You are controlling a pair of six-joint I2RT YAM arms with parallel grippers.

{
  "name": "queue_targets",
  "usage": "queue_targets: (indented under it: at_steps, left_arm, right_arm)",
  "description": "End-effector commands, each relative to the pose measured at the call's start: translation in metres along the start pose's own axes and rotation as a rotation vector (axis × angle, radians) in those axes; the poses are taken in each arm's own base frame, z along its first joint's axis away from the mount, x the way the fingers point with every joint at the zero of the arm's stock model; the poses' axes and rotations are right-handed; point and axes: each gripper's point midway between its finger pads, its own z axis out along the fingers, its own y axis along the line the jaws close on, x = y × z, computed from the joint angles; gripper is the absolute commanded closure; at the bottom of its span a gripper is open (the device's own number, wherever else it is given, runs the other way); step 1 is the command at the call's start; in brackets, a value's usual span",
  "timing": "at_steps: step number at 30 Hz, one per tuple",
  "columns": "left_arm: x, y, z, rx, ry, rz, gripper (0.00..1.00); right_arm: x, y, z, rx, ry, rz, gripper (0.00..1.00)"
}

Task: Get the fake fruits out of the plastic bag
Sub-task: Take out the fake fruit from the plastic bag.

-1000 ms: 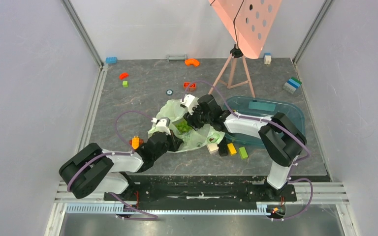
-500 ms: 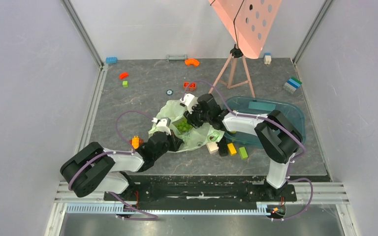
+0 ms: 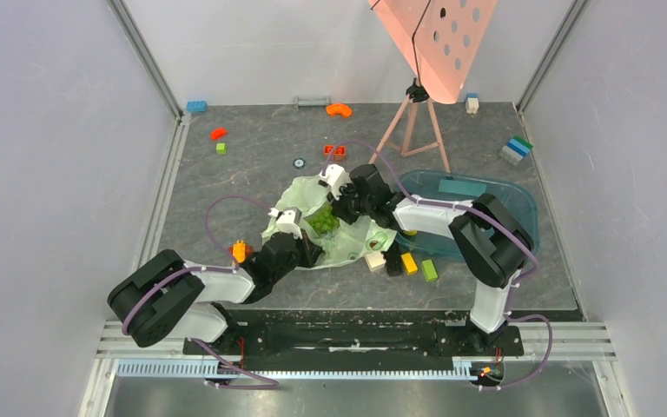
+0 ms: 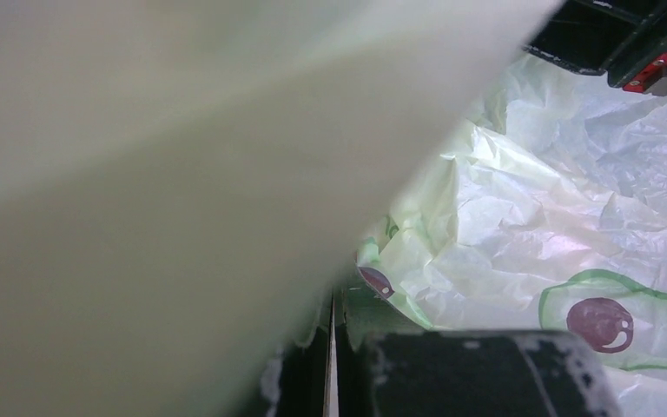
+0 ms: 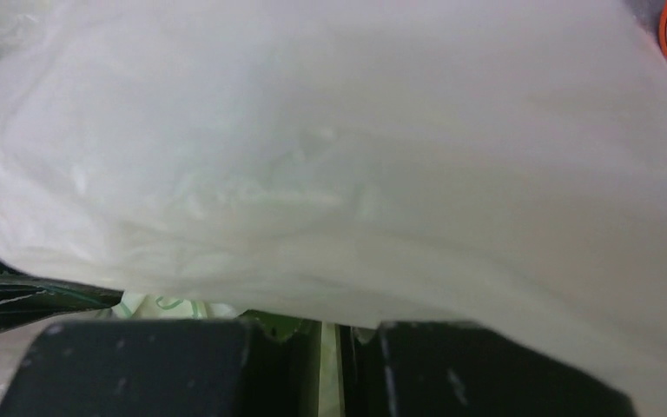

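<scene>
We list one large, crinkly, translucent pale-green plastic bag, crumpled mid-way across the dark grey counter beside a rigid transparent teal tray. A bumpy green fake-fruit cluster shows among the bag's folds. We note the left tool clamped on the bag's near edge, and the right tool, fingers drawn together on a thin fold of film, just beside the cluster.
</scene>
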Motion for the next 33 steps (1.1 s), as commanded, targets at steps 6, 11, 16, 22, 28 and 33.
queue_targets:
  at_steps: [6, 11, 16, 22, 28, 33]
  left_arm:
    - [-0.016, -0.011, 0.004, 0.024, -0.055, 0.003, 0.98]
    - [-0.017, -0.009, 0.003, 0.017, -0.061, -0.002, 0.98]
    - [-0.018, -0.008, 0.002, 0.012, -0.064, -0.006, 0.98]
    - [-0.016, -0.007, 0.003, 0.005, -0.059, -0.005, 0.98]
    - [-0.015, -0.006, 0.004, 0.003, -0.055, -0.005, 0.98]
    - [-0.015, -0.007, 0.005, 0.003, -0.053, -0.002, 0.98]
  right_arm:
    - [-0.041, 0.015, -0.037, -0.052, -0.136, -0.005, 0.92]
    - [-0.025, 0.032, -0.053, -0.104, -0.113, 0.005, 0.92]
    - [0.009, 0.055, -0.061, -0.15, -0.048, 0.001, 0.88]
    - [0.048, 0.075, -0.061, -0.133, 0.064, -0.044, 0.84]
    - [0.032, 0.066, -0.067, -0.069, 0.029, -0.061, 0.69]
    - [0.008, 0.058, -0.076, -0.018, -0.039, -0.052, 0.47]
